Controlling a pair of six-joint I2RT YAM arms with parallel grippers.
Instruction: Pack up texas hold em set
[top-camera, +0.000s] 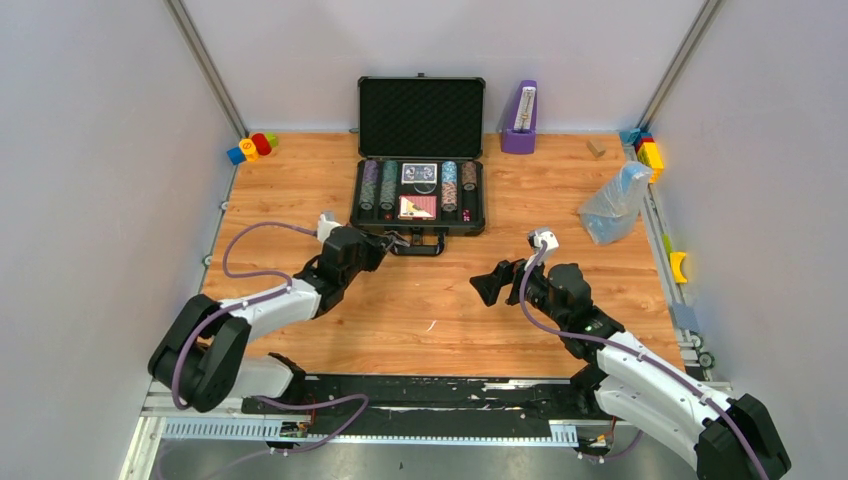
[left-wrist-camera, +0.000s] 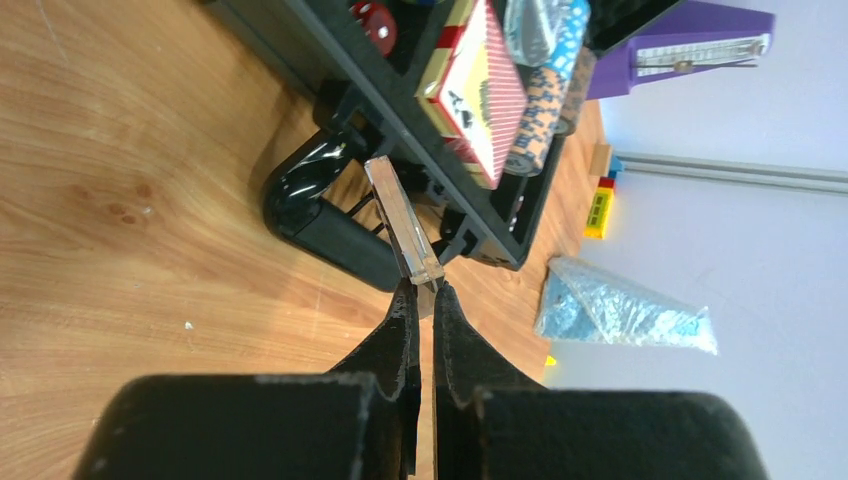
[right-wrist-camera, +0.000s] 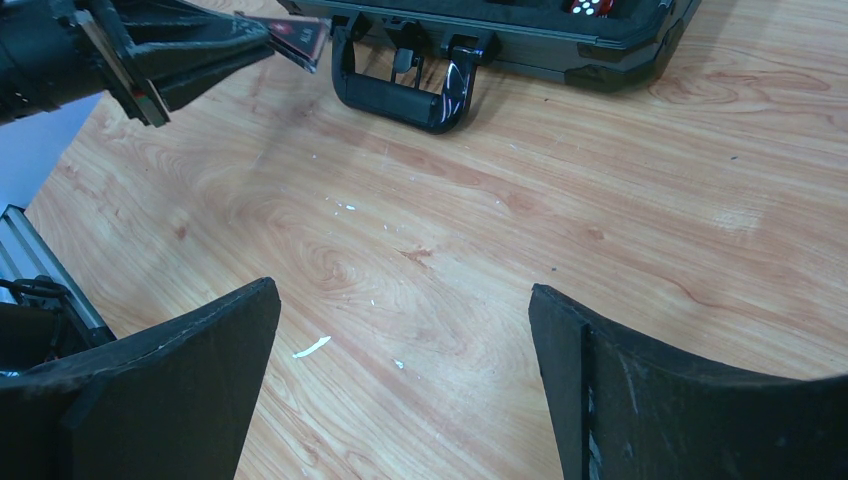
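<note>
The black briefcase (top-camera: 418, 229) lies open at the table's back middle, its foam-lined lid (top-camera: 421, 115) upright. Inside are rows of stacked poker chips (top-camera: 370, 185), a blue deck (top-camera: 419, 173) and a red deck (top-camera: 418, 207). My left gripper (top-camera: 392, 240) is beside the case handle (top-camera: 420, 246), shut on a thin flat dark piece (left-wrist-camera: 400, 215) held edge-on over the handle (left-wrist-camera: 310, 215). In the left wrist view the fingertips (left-wrist-camera: 422, 290) pinch its near end. My right gripper (top-camera: 487, 285) is open and empty above bare wood (right-wrist-camera: 405, 300), facing the handle (right-wrist-camera: 400, 90).
A purple metronome (top-camera: 520, 118) stands right of the lid. A clear plastic bag (top-camera: 615, 203) lies at the right. Coloured toys (top-camera: 252, 147) sit at the back left, blocks (top-camera: 650, 150) at the back right, and a yellow item (top-camera: 679, 266) is on the right rail.
</note>
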